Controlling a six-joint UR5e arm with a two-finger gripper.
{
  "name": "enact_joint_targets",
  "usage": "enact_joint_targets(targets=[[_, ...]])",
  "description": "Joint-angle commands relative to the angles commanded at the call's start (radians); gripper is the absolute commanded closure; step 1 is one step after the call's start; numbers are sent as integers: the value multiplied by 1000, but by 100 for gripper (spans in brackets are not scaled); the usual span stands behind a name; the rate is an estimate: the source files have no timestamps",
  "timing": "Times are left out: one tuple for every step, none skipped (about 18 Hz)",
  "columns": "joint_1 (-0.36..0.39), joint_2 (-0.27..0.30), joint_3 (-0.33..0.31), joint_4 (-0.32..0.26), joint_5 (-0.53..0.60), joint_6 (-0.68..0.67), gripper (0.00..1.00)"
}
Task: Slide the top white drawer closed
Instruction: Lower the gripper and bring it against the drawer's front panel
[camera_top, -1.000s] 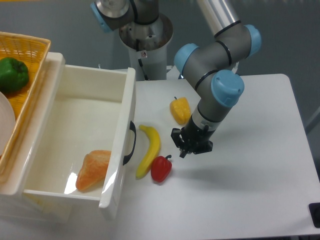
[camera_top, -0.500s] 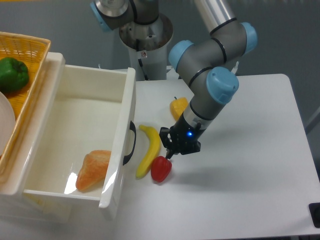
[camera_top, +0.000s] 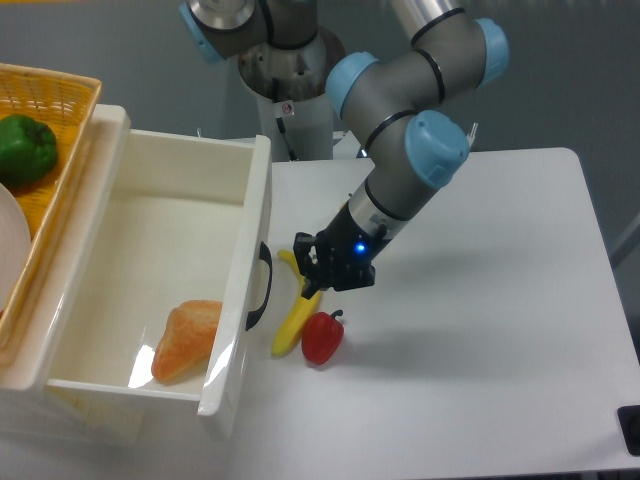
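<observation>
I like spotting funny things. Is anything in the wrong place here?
The top white drawer hangs wide open, with an orange food piece inside. A banana and red pepper lie loose on the table beside its front.

The large cream-white plastic drawer (camera_top: 150, 250) is showing a glossy, smooth finish, light glinting along its front panel, with a curved black handle (camera_top: 264, 286) looking like matt plastic. The yellow wicker basket (camera_top: 60, 150) is looking rough and woven. The white table (camera_top: 500, 330) is appearing smooth and matt. The red pepper (camera_top: 322, 338) and yellow banana (camera_top: 292, 322) are shining like glossy plastic (likely toy fruit). The orange bread-like piece (camera_top: 187, 338) is looking duller. The arm's grey metal shell with blue caps (camera_top: 437, 150) is appearing satin-smooth.
</observation>
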Motion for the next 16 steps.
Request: enact_joint_targets(targets=[[0,0,0,-5,-9,0,100],[0,0,3,-20,-14,0,100],[0,2,5,-37,-15,0,100],[0,2,8,-49,-15,0,100],[0,2,11,-58,-17,0,100],[0,2,12,-64,-17,0,100],[0,3,12,-69,-17,0,100],[1,3,12,-72,-17,0,100],[2,5,14,-72,-18,0,100],[2,9,15,-72,-28,0,100],[2,11,15,-72,-34,0,100],[2,11,15,-74,-35,0,100],[2,11,14,-80,-35,0,100],[0,12,14,-86,-37,0,100],[0,15,14,-87,-37,0,100],[-2,20,14,-87,-37,0,100]])
